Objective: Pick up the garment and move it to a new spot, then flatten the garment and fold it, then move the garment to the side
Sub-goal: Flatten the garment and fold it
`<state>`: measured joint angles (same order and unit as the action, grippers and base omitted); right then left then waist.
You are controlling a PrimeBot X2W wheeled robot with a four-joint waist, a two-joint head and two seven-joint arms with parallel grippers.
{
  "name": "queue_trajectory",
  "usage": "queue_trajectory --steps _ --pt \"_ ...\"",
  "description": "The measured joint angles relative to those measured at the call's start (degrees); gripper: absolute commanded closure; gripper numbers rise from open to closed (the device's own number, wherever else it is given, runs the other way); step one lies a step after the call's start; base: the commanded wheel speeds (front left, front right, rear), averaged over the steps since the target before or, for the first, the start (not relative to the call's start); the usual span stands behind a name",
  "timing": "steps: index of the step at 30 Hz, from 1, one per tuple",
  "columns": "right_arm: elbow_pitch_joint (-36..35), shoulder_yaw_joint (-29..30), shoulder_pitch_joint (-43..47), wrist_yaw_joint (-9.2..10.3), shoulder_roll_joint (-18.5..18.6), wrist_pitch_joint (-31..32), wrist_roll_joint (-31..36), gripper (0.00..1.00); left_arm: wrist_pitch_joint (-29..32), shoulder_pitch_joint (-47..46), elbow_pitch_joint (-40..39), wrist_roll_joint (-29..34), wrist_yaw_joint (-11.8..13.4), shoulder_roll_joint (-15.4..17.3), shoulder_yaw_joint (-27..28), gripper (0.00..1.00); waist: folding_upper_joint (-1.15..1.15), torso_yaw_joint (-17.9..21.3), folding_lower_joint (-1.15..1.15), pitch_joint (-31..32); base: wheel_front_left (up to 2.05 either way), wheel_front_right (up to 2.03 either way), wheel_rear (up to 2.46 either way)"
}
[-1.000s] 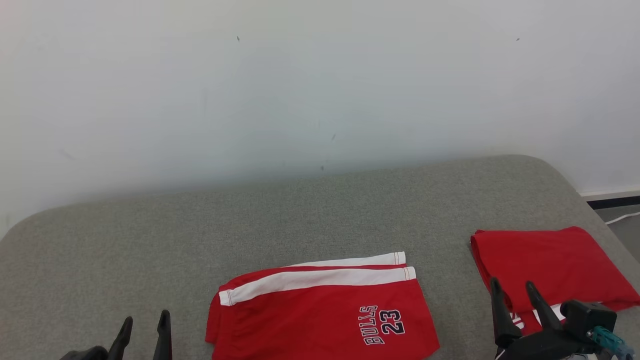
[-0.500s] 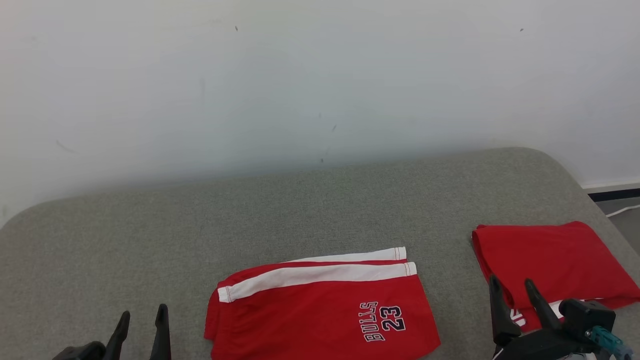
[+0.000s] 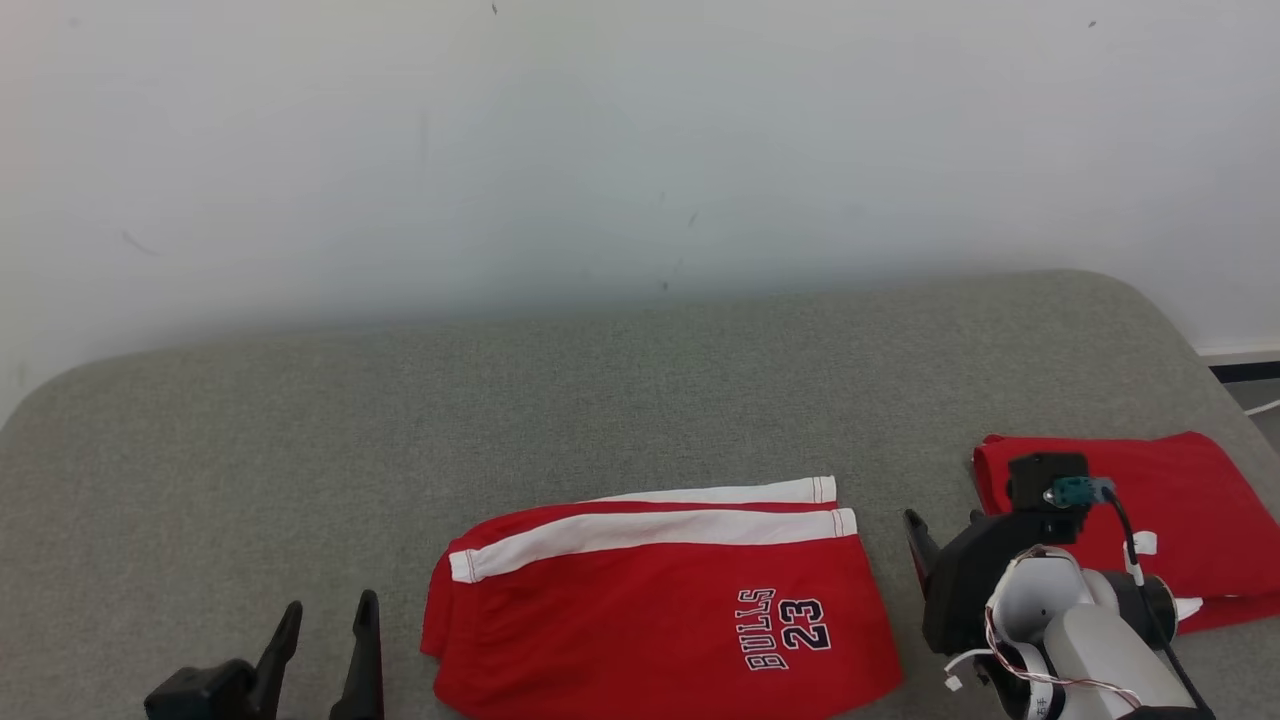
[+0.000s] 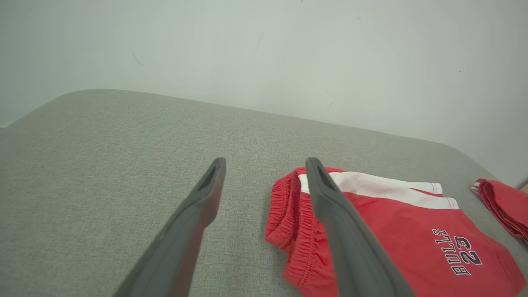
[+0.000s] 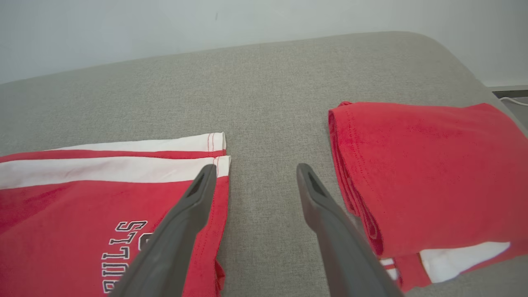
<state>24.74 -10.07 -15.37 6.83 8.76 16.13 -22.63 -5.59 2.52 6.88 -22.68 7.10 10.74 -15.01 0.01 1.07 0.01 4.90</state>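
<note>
Grey cushion (image 3: pixel 640 400) holds folded red shorts (image 3: pixel 650 640); left pincer (image 3: pixel 330 605) and right pincer (image 5: pixel 253 167) gape empty.

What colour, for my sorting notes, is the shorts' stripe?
White: the stripe on the shorts, clearest in the head view.

Spread right tool (image 5: pixel 256 166) above grey surface (image 5: pixel 268 95), between red shorts (image 5: pixel 82 198) and folded red garment (image 5: pixel 429 173)

It looked like a bare test room rather than a lived-in home: a plain white wall (image 3: pixel 640 150) marked with a few scuffs, a grey fabric-covered surface (image 3: pixel 600 400) with rounded corners set against it, a dark skirting strip (image 3: pixel 1246 371), and a loose white cable (image 5: pixel 511 99) trailing at the right.
</note>
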Motion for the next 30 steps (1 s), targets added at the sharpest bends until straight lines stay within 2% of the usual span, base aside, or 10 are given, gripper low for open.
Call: queue_trajectory --steps 2,7,18,30 --pt "4.90 -0.77 -2.51 -0.33 -1.76 2.13 -1.03 0.00 0.35 -0.98 0.08 0.34 0.00 -0.10 -0.48 0.00 0.00 -0.48 0.00 -0.39 0.00 0.00 0.00" --pt "11.87 -1.81 -4.31 -0.54 -2.34 4.66 -1.01 0.00 0.77 -2.94 0.46 0.57 0.00 -0.37 -0.87 0.00 0.00 -1.79 0.00 -0.75 0.00 0.00 0.00" --pt "21.53 -1.86 -9.48 -1.81 -3.33 6.11 -1.79 0.00 1.90 -3.44 1.26 1.08 -0.05 -1.20 -2.63 0.00 0.00 -4.06 0.00 -1.32 0.00 0.00 0.00" --pt "28.91 -1.41 -12.39 -2.13 -4.64 5.47 -4.05 0.00 2.63 -5.43 1.63 1.51 -0.62 -1.64 -4.27 0.00 0.00 -6.89 0.00 -2.28 0.00 0.00 0.00"
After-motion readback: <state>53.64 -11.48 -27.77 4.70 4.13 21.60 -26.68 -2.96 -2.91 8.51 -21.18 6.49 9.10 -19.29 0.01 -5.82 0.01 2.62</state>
